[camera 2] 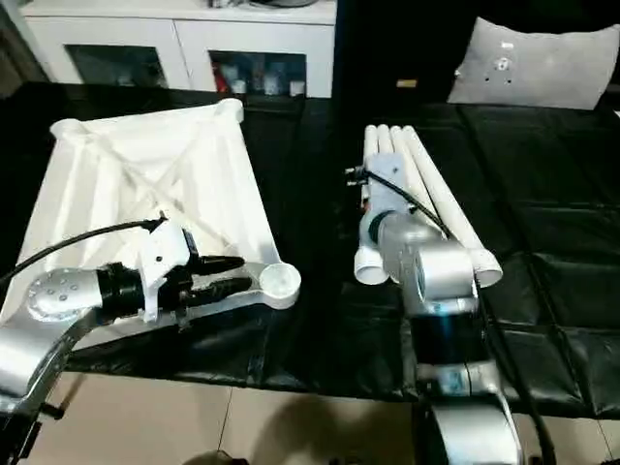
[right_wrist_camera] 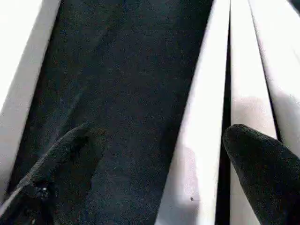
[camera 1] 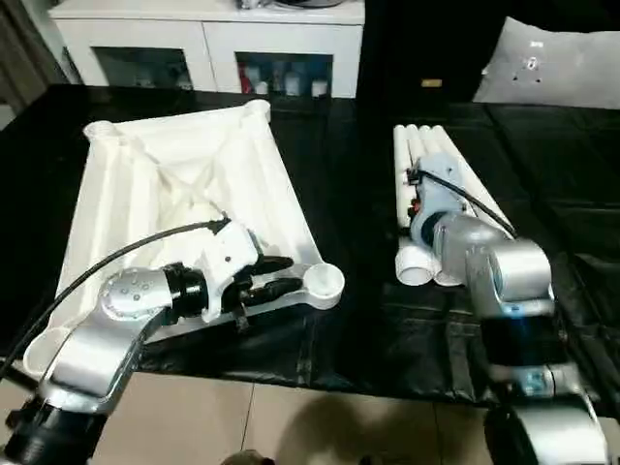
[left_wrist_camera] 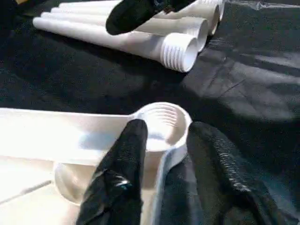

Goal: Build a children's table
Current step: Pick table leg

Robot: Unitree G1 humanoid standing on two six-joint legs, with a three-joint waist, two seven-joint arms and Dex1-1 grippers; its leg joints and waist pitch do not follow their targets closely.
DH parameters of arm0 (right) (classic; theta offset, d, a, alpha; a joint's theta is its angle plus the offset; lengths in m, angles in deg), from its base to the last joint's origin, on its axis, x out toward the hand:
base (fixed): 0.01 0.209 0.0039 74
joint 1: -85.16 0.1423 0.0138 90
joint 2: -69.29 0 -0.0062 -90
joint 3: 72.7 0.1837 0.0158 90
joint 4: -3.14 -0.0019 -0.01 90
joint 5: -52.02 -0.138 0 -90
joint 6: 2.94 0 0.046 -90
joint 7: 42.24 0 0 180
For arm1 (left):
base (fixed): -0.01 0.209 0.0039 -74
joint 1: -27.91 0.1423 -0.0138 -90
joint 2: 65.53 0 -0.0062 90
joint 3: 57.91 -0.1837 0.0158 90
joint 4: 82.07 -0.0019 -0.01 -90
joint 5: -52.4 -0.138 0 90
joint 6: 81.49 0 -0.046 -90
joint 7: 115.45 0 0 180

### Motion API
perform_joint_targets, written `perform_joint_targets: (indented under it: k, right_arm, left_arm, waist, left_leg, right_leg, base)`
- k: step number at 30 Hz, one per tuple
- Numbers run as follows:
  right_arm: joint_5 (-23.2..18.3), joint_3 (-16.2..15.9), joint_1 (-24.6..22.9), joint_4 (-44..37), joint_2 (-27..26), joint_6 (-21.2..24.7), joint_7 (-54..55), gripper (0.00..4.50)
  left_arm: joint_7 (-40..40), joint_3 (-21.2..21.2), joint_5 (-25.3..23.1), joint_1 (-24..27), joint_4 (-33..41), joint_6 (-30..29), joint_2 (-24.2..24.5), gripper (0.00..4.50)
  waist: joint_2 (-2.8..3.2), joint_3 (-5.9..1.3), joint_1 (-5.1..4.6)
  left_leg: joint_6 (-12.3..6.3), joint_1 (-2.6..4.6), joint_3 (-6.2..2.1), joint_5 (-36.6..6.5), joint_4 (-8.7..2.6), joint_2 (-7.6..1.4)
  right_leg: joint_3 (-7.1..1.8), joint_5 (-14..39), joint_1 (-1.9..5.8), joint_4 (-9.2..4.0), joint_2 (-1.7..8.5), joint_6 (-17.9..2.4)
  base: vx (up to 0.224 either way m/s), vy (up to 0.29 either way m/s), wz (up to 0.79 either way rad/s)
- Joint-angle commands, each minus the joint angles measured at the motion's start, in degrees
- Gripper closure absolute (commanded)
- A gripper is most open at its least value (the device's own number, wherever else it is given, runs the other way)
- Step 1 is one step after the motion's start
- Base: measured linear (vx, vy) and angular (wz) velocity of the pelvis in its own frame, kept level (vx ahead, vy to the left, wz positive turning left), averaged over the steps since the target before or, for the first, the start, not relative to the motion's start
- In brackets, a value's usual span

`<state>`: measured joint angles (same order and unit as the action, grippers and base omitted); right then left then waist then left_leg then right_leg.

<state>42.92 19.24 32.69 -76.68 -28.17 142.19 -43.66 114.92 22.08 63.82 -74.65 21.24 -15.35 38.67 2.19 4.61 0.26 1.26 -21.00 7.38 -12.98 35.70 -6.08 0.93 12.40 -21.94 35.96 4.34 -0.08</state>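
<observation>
The white table top (camera 1: 184,174) lies underside up on the left of the black cloth, ribs and cross braces showing. My left gripper (camera 1: 294,272) is at its near right corner, just left of the round socket (left_wrist_camera: 161,124). Its fingers stand slightly apart, with the top's rim between them. Several white legs (camera 1: 455,174) lie side by side on the right, threaded ends toward me. My right gripper (right_wrist_camera: 161,131) hovers low over them, open wide, one finger on each side of a leg (right_wrist_camera: 199,140). Nothing is held.
A black cloth (camera 1: 368,329) covers the work surface, and tiled floor (camera 1: 320,426) shows at its near edge. A white cabinet with glass doors (camera 1: 203,44) stands behind, with a white pad (camera 1: 552,63) at the back right. A black cable (camera 1: 126,250) arcs over my left forearm.
</observation>
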Motion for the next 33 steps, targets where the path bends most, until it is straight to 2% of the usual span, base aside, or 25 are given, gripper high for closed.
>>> perform_joint_targets:
  k: [1,2,6,9,12,18,20,21,23,26,29,31,32,33]
  right_arm:
    - [0.2,0.5,0.6,1.8,0.2,0.7,0.5,0.00]
    - [0.3,0.7,1.1,3.6,0.1,0.4,0.9,0.00]
    - [0.9,1.0,1.5,5.5,-0.1,-0.2,0.9,0.00]
    - [1.3,1.2,1.9,6.9,0.0,-0.6,0.9,0.00]
    - [0.7,1.1,2.4,9.1,-0.1,-0.5,0.2,0.00]
    - [-0.6,1.8,2.9,13.4,-0.8,-0.9,-1.8,0.00]
    - [-0.6,2.7,3.2,15.5,-1.0,-2.8,-1.5,0.00]
    - [-1.5,4.3,4.0,18.2,-1.2,-4.0,-1.7,0.00]
    - [-1.8,5.0,4.8,19.8,-1.0,-4.5,-2.2,0.28]
    - [-2.6,6.0,5.7,21.7,-0.8,-4.5,-2.7,0.45]
    - [-3.7,6.6,8.2,25.5,0.0,-1.4,-5.1,0.71]
    - [-3.6,6.3,8.8,26.5,0.4,-0.9,-6.0,0.88]
    - [-3.4,5.9,9.7,28.0,0.9,-0.5,-7.0,1.07]
    - [-3.0,5.2,11.3,30.7,1.8,-0.7,-8.6,1.07]
  left_arm:
    - [-1.3,-0.2,-0.4,0.9,2.8,-2.1,0.3,2.69]
    - [-2.6,-0.4,-0.6,2.4,5.1,-4.0,0.1,2.69]
    - [-3.7,-0.8,-0.6,3.5,6.8,-5.6,0.0,2.69]
    - [-5.0,-0.9,-0.3,4.4,8.6,-7.5,-0.3,2.69]
    - [-6.2,-1.2,-0.4,4.7,9.8,-9.0,-0.6,2.69]
    - [-7.4,-1.9,-1.1,4.6,10.0,-9.1,-0.9,2.69]
    - [-7.9,-2.0,-1.3,4.6,10.2,-9.2,-1.0,2.69]
    - [-8.3,-2.1,-1.3,4.5,10.6,-9.7,-0.9,2.65]
    - [-8.3,-2.1,-1.2,4.4,10.7,-9.9,-0.7,2.64]
    - [-8.4,-2.1,-1.2,4.5,10.9,-10.0,-0.6,2.64]
    - [-8.4,-2.4,-1.2,4.3,11.1,-10.4,-0.3,2.64]
    - [-8.5,-2.5,-1.4,4.3,11.2,-10.3,-0.2,2.64]
    - [-8.8,-2.6,-1.7,4.2,11.2,-10.1,-0.1,2.64]
    - [-9.6,-2.8,-2.8,4.3,11.1,-9.1,0.0,2.64]
  waist:
    - [-0.37,-3.68,0.04]
    - [-0.28,-3.78,-0.04]
    - [-0.11,-3.74,0.11]
    - [-0.27,-3.71,0.14]
    - [-0.06,-3.97,0.07]
    - [-0.31,-4.27,0.20]
    - [-0.35,-4.35,0.22]
    - [-0.34,-4.47,0.25]
    - [-0.32,-4.39,0.22]
    - [-0.35,-4.51,0.22]
    - [-0.41,-4.67,0.10]
    - [-0.36,-4.73,0.29]
    - [-0.39,-4.76,0.26]
    - [-0.41,-4.70,0.18]
  left_leg:
    - [-0.58,0.27,-0.83,-2.7,-4.59,-5.03]
    - [-0.47,0.34,-0.83,-2.9,-4.54,-5.09]
    - [-0.44,0.37,-0.54,-3.5,-4.60,-5.05]
    - [-0.16,0.36,-0.11,-4.0,-4.64,-5.21]
    - [0.08,0.41,-0.07,-3.4,-4.54,-5.23]
    - [-0.96,0.17,0.05,-1.9,-4.32,-5.18]
    - [-0.78,0.29,0.14,-2.5,-4.30,-5.24]
    - [-0.76,0.33,0.18,-2.3,-4.24,-5.22]
    - [-0.60,0.28,0.22,-3.0,-4.29,-5.21]
    - [-0.58,0.32,0.22,-3.2,-4.26,-5.22]
    - [-1.02,0.27,0.19,-2.2,-4.14,-5.10]
    - [-1.43,0.30,0.26,-1.7,-4.04,-5.20]
    - [-1.52,0.29,0.23,-1.6,-4.03,-5.21]
    - [-1.63,0.24,0.20,-2.1,-4.03,-5.24]
  right_leg:
    - [-2.22,0.7,3.02,-3.24,3.72,-17.1]
    - [-2.20,0.8,2.98,-3.11,3.75,-17.2]
    - [-2.17,1.9,2.73,-3.33,3.53,-16.7]
    - [-2.17,2.6,2.59,-3.44,3.51,-16.4]
    - [-2.07,1.3,2.60,-3.19,3.40,-16.6]
    - [-2.06,-0.2,2.85,-3.12,3.50,-17.2]
    - [-2.01,0.8,2.75,-3.18,3.47,-17.2]
    - [-2.01,0.7,2.77,-3.14,3.50,-17.2]
    - [-1.97,1.6,2.71,-3.21,3.45,-17.4]
    - [-1.91,1.5,2.73,-3.14,3.41,-17.3]
    - [-1.80,-0.2,2.80,-2.90,3.28,-17.9]
    - [-1.81,-0.8,2.77,-2.91,3.36,-18.0]
    - [-1.78,-1.2,2.82,-2.86,3.35,-18.1]
    - [-1.70,-0.7,2.80,-2.87,3.37,-18.6]
  base:
    - [0.000,0.000,0.00]
    - [0.000,0.000,0.00]
    - [0.000,0.000,0.00]
    - [0.000,0.000,0.00]
    - [0.000,0.000,0.00]
    - [0.000,0.000,0.00]
    - [0.000,0.000,0.00]
    - [0.000,0.000,0.00]
    - [0.000,0.000,0.00]
    - [0.000,0.000,0.00]
    - [0.000,0.000,0.00]
    - [0.000,0.000,0.00]
    - [0.000,0.000,0.00]
    - [0.000,0.000,0.00]
